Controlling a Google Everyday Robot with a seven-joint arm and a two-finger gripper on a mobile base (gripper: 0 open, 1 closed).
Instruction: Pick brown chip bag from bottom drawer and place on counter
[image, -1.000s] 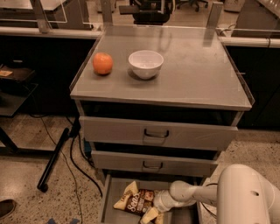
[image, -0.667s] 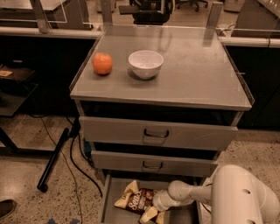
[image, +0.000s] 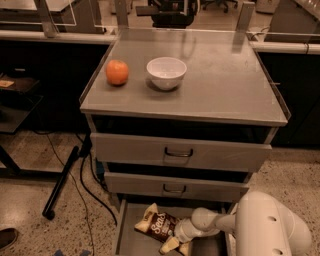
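So in the camera view, the gripper (image: 179, 239) is way down low at the bottom of the shot, reaching into the open bottom drawer (image: 129, 239) from the right. It's at the end of the white arm (image: 207, 220) that pokes out of the robot's big rounded body. It sits right at the lower right end of the brown chip bag (image: 160, 226), touching or overlapping it as far as I can see, but honestly I can't tell if the pincer is open, closed or actually gripping the bag, since that spot is just a tan blob. The bag itself is lying flat on the drawer floor, angled, with one tan end pointing up-left and the dark middle with white script facing up. Above that, the two upper drawers (image: 180, 152) are both closed. Up on the counter (image: 220, 85) there's an orange (image: 117, 72) near the left side and a white bowl (image: 166, 72) just beside it on its right, not touching. Off to the left, a black pole (image: 60, 182) and a cable (image: 90, 185) lie on the speckled floor (image: 30, 150).
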